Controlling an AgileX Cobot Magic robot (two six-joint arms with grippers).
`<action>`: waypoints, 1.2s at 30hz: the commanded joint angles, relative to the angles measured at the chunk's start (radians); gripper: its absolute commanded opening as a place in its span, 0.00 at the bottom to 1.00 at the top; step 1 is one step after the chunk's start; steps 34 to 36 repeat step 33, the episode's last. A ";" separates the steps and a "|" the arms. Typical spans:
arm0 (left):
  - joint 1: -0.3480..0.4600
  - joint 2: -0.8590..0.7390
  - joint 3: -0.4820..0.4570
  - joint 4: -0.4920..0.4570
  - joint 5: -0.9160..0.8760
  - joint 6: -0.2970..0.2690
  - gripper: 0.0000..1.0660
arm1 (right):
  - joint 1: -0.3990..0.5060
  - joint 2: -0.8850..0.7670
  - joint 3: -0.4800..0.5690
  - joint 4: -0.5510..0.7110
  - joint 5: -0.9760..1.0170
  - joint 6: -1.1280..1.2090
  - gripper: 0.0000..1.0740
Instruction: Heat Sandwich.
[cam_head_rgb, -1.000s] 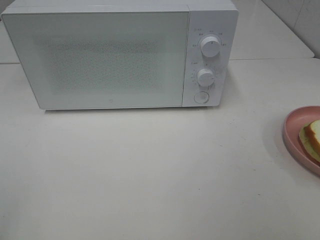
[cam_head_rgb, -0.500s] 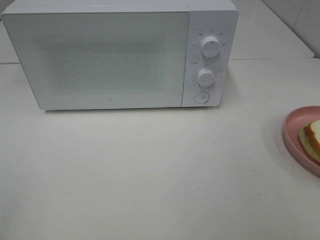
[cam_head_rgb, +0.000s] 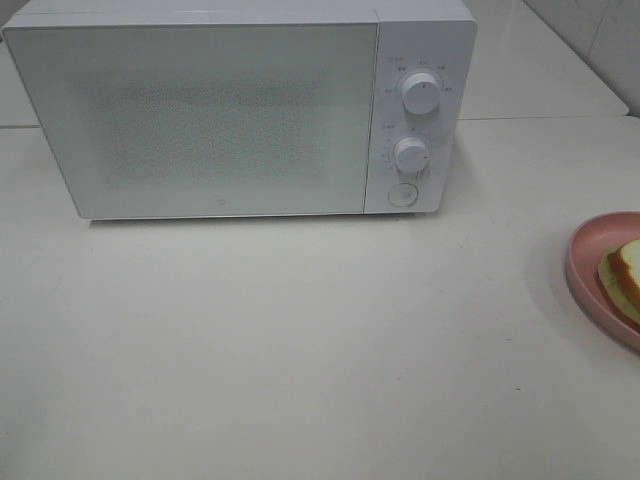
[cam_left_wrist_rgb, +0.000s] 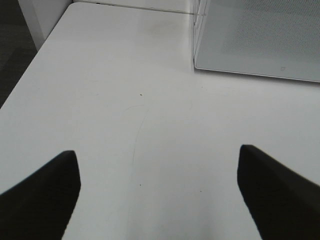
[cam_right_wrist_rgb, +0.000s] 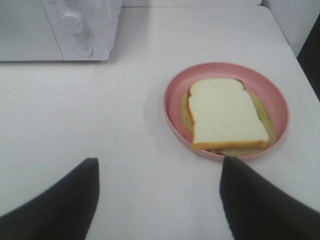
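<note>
The sandwich (cam_right_wrist_rgb: 226, 114), white bread with a tan crust and pale green filling, lies on a round pink plate (cam_right_wrist_rgb: 172, 100). In the high view only its edge (cam_head_rgb: 626, 275) shows on the plate (cam_head_rgb: 585, 262) at the right border. The white microwave (cam_head_rgb: 240, 110) stands at the back with its door shut; it also shows in the right wrist view (cam_right_wrist_rgb: 60, 27) and the left wrist view (cam_left_wrist_rgb: 260, 40). My right gripper (cam_right_wrist_rgb: 159, 200) is open and empty, just short of the plate. My left gripper (cam_left_wrist_rgb: 159, 195) is open and empty over bare table, left of the microwave.
The microwave has two knobs (cam_head_rgb: 421, 92) (cam_head_rgb: 411, 156) and a round button (cam_head_rgb: 402, 195) on its right panel. The white table (cam_head_rgb: 300, 340) ends near the plate on the right (cam_right_wrist_rgb: 300, 70) and at the far left (cam_left_wrist_rgb: 30, 70).
</note>
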 joint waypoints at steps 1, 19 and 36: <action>0.000 -0.023 0.002 -0.010 -0.012 -0.008 0.74 | -0.004 -0.018 0.000 -0.005 -0.005 -0.014 0.62; 0.000 -0.023 0.002 -0.010 -0.012 -0.008 0.74 | -0.004 -0.018 0.000 -0.005 -0.005 -0.014 0.62; 0.000 -0.023 0.002 -0.010 -0.012 -0.008 0.74 | -0.004 -0.018 0.000 -0.005 -0.005 -0.014 0.62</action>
